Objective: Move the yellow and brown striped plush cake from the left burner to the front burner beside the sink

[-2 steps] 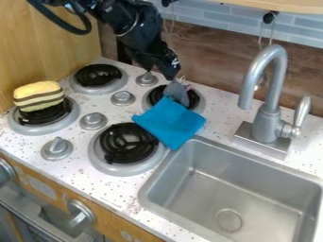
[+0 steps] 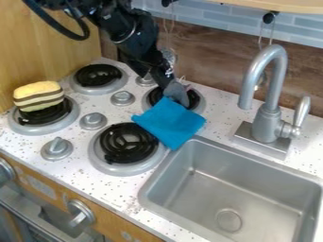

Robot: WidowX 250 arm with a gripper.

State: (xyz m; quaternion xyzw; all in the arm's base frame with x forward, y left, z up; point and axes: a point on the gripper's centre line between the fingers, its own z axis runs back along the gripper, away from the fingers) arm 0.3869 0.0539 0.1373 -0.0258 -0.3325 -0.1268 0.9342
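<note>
A: Gripper [image 2: 168,80]?
B: Right at the upper end of the grey soft item [image 2: 176,93]. Open or closed, can't tell.
A: Item's spot?
B: Over the back burner [image 2: 198,102] nearest the faucet [image 2: 268,113], against the blue cloth [image 2: 169,124].
A: Cloth?
B: Spread from that burner across the counter [image 2: 217,124], lower corner by the sink [image 2: 148,193].
A: Any writing?
B: Pale mark on the gripper, too small to read. Pale patch [image 2: 43,187] on the wooden front [image 2: 114,224], also unreadable.
A: Left side?
B: Yellow-topped striped toy [image 2: 39,97], on the far-left burner [image 2: 20,126]. Silver knobs [image 2: 93,121] between burners.
</note>
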